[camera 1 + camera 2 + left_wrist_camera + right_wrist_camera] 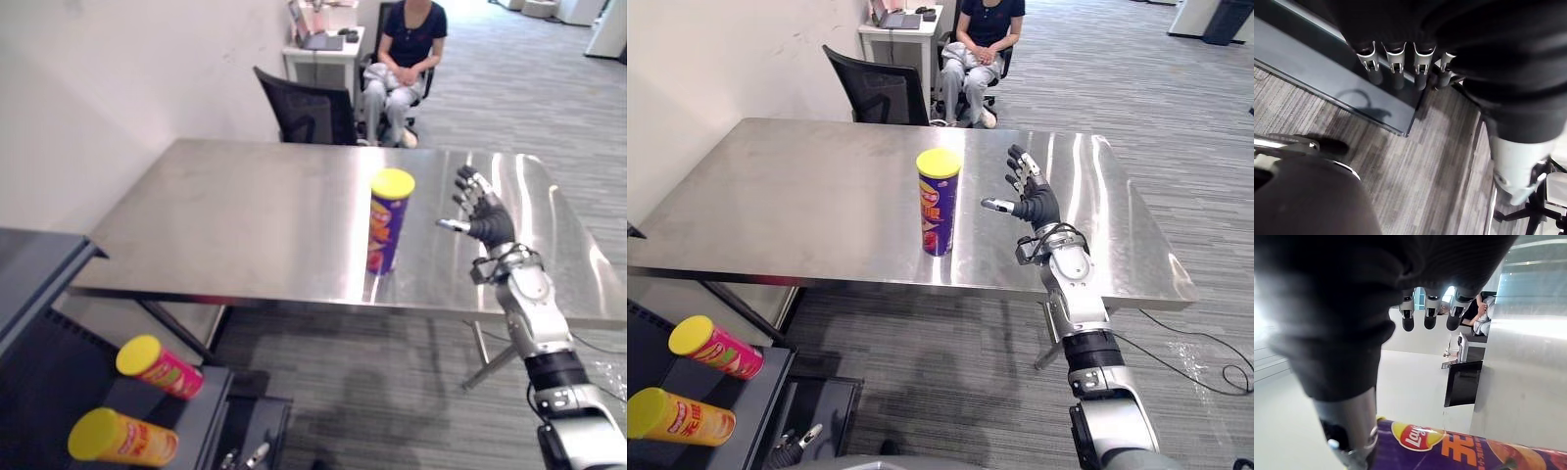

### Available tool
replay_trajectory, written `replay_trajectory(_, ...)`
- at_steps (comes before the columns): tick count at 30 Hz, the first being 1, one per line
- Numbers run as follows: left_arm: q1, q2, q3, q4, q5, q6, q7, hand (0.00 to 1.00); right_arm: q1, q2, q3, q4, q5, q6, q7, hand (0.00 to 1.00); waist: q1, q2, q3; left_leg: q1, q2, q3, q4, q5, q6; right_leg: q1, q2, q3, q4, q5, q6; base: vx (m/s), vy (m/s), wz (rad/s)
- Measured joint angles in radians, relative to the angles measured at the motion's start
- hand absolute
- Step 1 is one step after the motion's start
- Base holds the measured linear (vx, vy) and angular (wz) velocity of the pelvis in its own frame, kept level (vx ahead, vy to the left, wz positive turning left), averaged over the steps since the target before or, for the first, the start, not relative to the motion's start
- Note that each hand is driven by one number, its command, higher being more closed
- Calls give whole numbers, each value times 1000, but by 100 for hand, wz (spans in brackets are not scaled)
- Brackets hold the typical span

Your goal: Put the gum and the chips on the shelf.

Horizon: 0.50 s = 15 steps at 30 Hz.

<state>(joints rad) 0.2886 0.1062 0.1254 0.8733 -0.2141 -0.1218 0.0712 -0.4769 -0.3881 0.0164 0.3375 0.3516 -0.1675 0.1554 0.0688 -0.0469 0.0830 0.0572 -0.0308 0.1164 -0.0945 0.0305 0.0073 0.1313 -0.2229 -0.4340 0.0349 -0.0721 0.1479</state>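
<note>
the right hand [1036, 208] is hovering spread and empty just beside the purple chips can [939, 211] on the steel table [803, 186], seemingly reaching to grasp, needing to close around it, left hand [1397, 68] dangling slack.

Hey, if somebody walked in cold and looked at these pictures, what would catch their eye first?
A purple can with a yellow lid stands upright near the front edge of the steel table, the right hand open beside it, not touching. At lower left a pink can and an orange can, both yellow-lidded, stand on the dark shelf. A person sits beyond the table.
</note>
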Motion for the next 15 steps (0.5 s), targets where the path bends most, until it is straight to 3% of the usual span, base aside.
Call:
replay_trajectory(4, 10, -4, 1, -23, 0, 0, -4, 0, -27, 5, 11, 37, 1, 32, -8, 0, 7, 4, 21, 0, -6, -21, 0, 6, 1, 12, -4, -20, 0, 0, 1, -17, 12, 14)
replay_trajectory(15, 28, -5, 0, -36, 1, 0, -10, 0, -55, 14, 35, 37, 1, 36, -10, 0, 21, 3, 42, -1, -13, -30, 0, 7, 3, 14, -11, -27, 2, 0, 1, 1, 6, 2)
